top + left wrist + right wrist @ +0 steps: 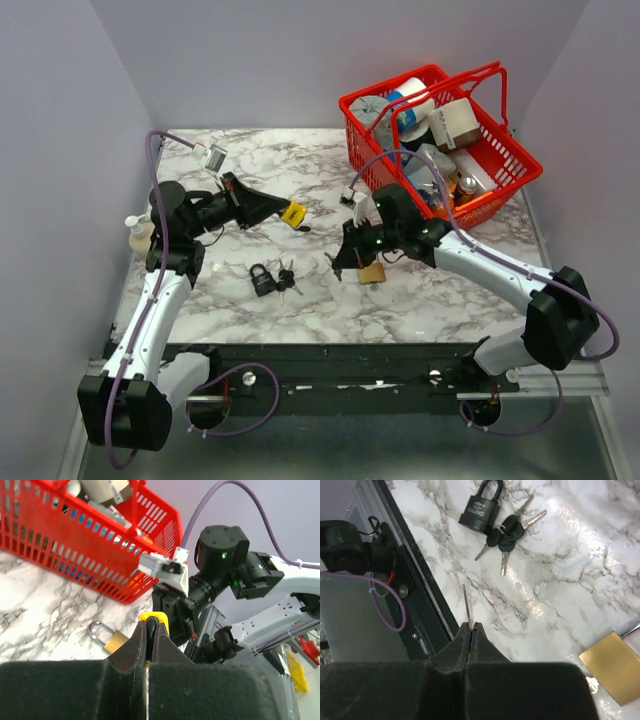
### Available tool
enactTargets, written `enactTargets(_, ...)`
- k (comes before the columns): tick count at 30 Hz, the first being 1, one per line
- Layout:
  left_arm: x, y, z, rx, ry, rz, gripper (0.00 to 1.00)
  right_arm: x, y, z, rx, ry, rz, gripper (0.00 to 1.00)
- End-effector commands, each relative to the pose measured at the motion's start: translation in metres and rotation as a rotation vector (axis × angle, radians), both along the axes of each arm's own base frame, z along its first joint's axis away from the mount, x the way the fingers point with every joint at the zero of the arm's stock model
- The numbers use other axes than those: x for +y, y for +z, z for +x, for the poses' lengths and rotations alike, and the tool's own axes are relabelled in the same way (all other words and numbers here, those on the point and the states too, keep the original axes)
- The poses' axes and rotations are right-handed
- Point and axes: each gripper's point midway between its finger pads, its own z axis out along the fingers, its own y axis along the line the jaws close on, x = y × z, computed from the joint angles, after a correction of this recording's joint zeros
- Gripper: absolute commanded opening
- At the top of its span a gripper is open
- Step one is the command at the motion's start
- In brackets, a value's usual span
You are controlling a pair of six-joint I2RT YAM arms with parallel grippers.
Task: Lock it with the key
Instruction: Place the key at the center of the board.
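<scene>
My left gripper (283, 212) is shut on a yellow padlock (293, 214) and holds it above the table; in the left wrist view the yellow body (156, 616) shows just past the closed jaws (150, 626). My right gripper (341, 264) is shut on a thin metal key (466, 604), whose blade sticks out past the fingertips (471, 628). The key and the yellow padlock are apart, the padlock up and to the left of the key in the top view. A brass padlock (372, 272) lies on the table beside the right gripper.
A black padlock (263, 280) with a bunch of keys (286, 279) lies on the marble table near the front middle; it also shows in the right wrist view (481, 510). A red basket (497, 185) full of items stands at the back right. A bottle (140, 237) stands at the left edge.
</scene>
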Motion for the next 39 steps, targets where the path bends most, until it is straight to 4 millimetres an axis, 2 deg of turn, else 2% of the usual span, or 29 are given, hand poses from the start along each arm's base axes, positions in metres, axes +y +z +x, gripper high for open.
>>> enactTargets(1,0.009,-0.003,0.002,-0.020,0.062,0.015,0.00,0.014,-0.030,0.023,0.040,-0.157,-0.021,0.01)
enactTargets(2,0.010,-0.009,0.003,-0.013,0.066,0.024,0.00,0.014,-0.047,0.027,0.066,-0.185,-0.059,0.01)
enactTargets(8,0.010,-0.031,0.004,0.025,0.053,0.055,0.00,0.018,-0.093,0.045,0.126,-0.285,-0.130,0.01)
enactTargets(9,0.010,-0.034,0.004,0.020,0.054,0.070,0.00,0.016,-0.108,0.046,0.144,-0.292,-0.162,0.01)
enactTargets(13,0.010,-0.036,0.001,0.016,0.038,0.087,0.00,0.013,-0.128,0.046,0.176,-0.313,-0.205,0.00)
enactTargets(18,0.010,-0.042,-0.001,0.026,0.035,0.097,0.00,0.011,-0.143,0.046,0.206,-0.334,-0.229,0.01)
enactTargets(25,0.010,-0.049,-0.003,0.038,0.030,0.115,0.00,0.004,-0.161,0.045,0.264,-0.384,-0.304,0.24)
enactTargets(26,0.011,-0.049,-0.003,0.032,0.029,0.122,0.00,0.002,-0.162,0.044,0.266,-0.386,-0.310,0.34)
enactTargets(27,0.011,-0.049,-0.004,0.034,0.027,0.124,0.00,0.001,-0.159,0.042,0.265,-0.384,-0.308,0.40)
enactTargets(30,0.010,-0.049,-0.006,0.034,0.015,0.125,0.00,0.006,-0.145,0.040,0.255,-0.345,-0.276,0.49)
enactTargets(35,0.007,-0.046,-0.011,0.030,-0.026,0.119,0.00,0.023,-0.076,0.041,0.157,-0.251,-0.122,0.56)
enactTargets(37,0.005,-0.041,-0.013,0.027,-0.044,0.111,0.00,0.029,-0.054,0.035,0.124,-0.188,-0.064,0.60)
enactTargets(38,0.005,-0.038,-0.015,0.022,-0.051,0.109,0.00,0.029,-0.034,0.031,0.072,-0.153,-0.025,0.64)
enactTargets(39,0.004,-0.033,-0.018,0.005,-0.070,0.104,0.00,0.031,-0.022,0.023,0.059,-0.108,0.010,0.66)
